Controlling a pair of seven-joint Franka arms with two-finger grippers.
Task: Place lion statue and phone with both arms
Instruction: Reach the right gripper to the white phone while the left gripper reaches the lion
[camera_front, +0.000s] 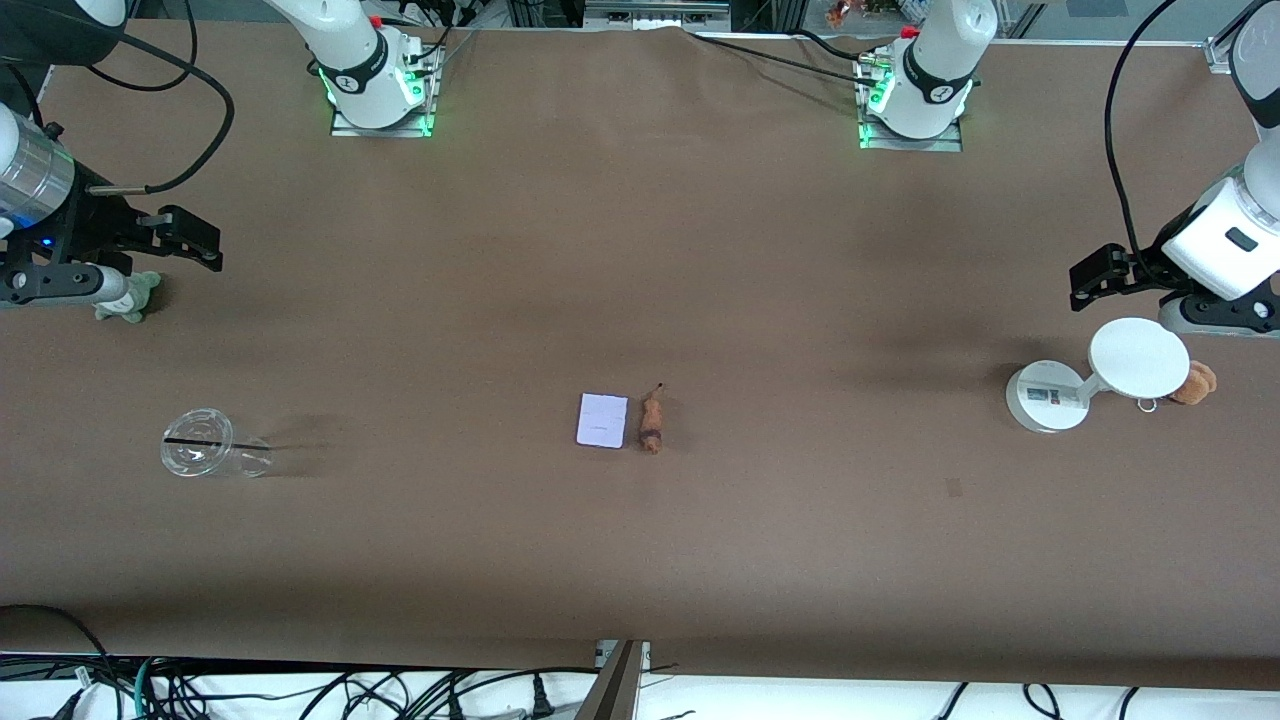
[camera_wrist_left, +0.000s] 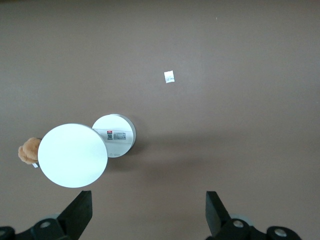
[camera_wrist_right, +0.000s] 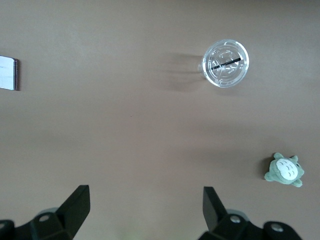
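We see one clear plastic cup (camera_front: 213, 456) at the lower left of the front view, with only a dark straw across it, while one phone (camera_front: 602, 419) and one lion statue (camera_front: 651, 423) lie side by side at the frame's centre (near each other, not touching). The right gripper (camera_front: 190, 238) at the left edge and the left gripper (camera_front: 1095, 278) at the right edge both hang with fingers spread apart, holding nothing. We count also two plush toys, a grey-green one (camera_front: 128, 299) and a tan one (camera_front: 1194, 383), and one white stand (camera_front: 1090, 378).
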